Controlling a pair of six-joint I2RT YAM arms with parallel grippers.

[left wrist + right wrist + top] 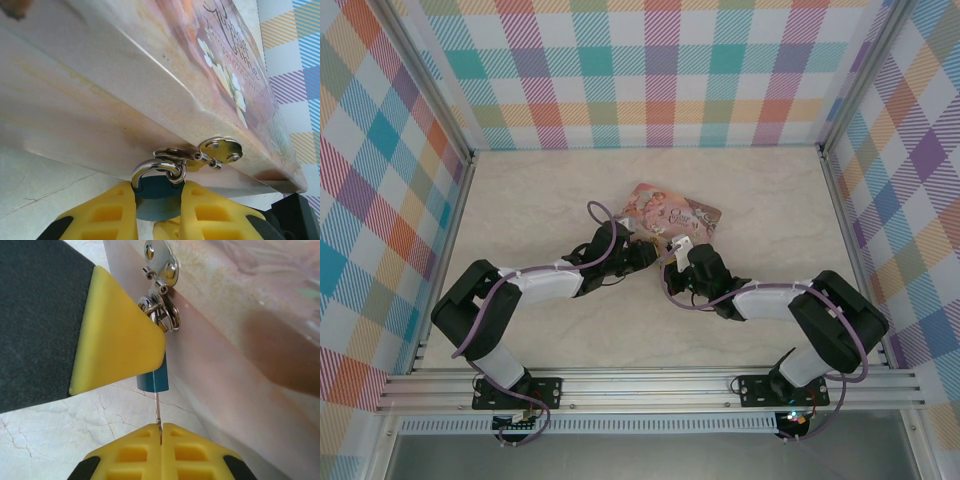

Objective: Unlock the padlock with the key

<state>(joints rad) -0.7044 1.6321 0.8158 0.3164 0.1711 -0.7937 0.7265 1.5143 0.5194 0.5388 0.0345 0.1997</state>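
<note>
**Item: padlock [154, 379], blue-teal body, silvery shackle [156, 167].** Hung by its shackle from the hasp [220, 150] on the near side of the pink tin [672, 212]. The tin lay about mid-bench [540, 200], somewhat toward the far edge.

**Left gripper [159, 195]:** yellow fingers pinched the padlock body from both sides.

**Right gripper [161, 430]:** fingers pressed together on the key [158, 410], holding it by its end.

**Orientation:** the key's thin shaft ran straight from the right fingertips to the padlock's bottom face. It appeared in line with the body's long axis, tip toward the tin. How deep it sat in the keyway could not be told.

**Step in hand, as judged:** seating and turning the key.

**Handling notes:**
- Keep the shaft coaxial with the body and push along that line only.
- Twist about that line without any sideways lean, since so slight a key would likely bend or slip.
- Let the left grip brace the body against the turn.
</note>
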